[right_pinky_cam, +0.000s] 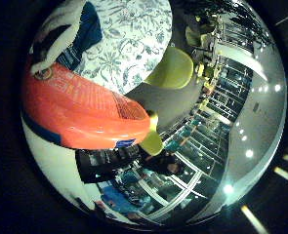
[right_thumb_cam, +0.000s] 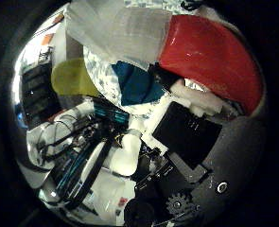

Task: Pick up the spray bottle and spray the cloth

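The red plastic spray bottle [right_thumb_cam: 210, 52] is gripped by the curled white-and-black hand [right_thumb_cam: 186, 142], raised above the blue cloth [right_thumb_cam: 136, 85] on the floral-clothed table [right_pinky_cam: 133, 34], apparently for spraying.

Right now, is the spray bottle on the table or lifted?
Lifted: the spray bottle fills the palm view, with the patterned tablecloth well beyond it.

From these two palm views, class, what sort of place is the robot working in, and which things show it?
Probably an indoor office or lab with a seating area: a round table with a floral tablecloth, yellow-green chairs beside it, glass partition walls and ceiling spotlights. The hand holds a red spray bottle.
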`<state>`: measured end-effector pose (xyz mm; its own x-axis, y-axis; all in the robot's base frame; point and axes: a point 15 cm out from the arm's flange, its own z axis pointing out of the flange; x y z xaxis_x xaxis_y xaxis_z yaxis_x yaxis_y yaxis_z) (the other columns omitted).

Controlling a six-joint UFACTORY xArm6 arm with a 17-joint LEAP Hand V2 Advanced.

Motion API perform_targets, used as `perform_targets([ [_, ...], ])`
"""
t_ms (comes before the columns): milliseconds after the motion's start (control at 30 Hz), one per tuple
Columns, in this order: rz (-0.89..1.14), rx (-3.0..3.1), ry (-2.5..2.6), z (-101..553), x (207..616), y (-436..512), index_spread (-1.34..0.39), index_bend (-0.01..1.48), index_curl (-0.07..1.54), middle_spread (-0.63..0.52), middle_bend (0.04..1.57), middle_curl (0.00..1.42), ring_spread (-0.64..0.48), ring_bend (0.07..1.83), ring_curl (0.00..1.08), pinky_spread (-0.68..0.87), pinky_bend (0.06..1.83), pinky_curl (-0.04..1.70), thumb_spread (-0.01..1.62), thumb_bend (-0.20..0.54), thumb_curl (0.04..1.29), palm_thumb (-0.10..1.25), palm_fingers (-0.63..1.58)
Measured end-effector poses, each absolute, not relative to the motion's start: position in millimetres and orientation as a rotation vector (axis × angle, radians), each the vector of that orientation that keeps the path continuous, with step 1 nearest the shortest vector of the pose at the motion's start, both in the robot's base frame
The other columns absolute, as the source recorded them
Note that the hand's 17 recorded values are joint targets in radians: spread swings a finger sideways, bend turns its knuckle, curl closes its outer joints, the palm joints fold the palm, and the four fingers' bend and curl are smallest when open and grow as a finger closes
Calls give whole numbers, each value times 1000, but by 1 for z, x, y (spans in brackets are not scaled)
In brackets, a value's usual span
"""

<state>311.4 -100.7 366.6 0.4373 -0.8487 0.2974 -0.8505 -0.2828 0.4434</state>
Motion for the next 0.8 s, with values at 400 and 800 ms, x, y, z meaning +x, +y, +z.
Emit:
perform_targets([
  [400, 107, 2070, -1275, 317, 288, -101, -191, 1179, 821, -102, 1405, 681, -211, 1348, 806, -199, 1003, 1421, 946, -13, 776, 1088, 1120],
  [800, 175, 2112, -1346, 351, 308, -95, -190, 1168, 823, -97, 1400, 676, -211, 1345, 808, -200, 1003, 1417, 950, -13, 765, 1083, 1124],
])
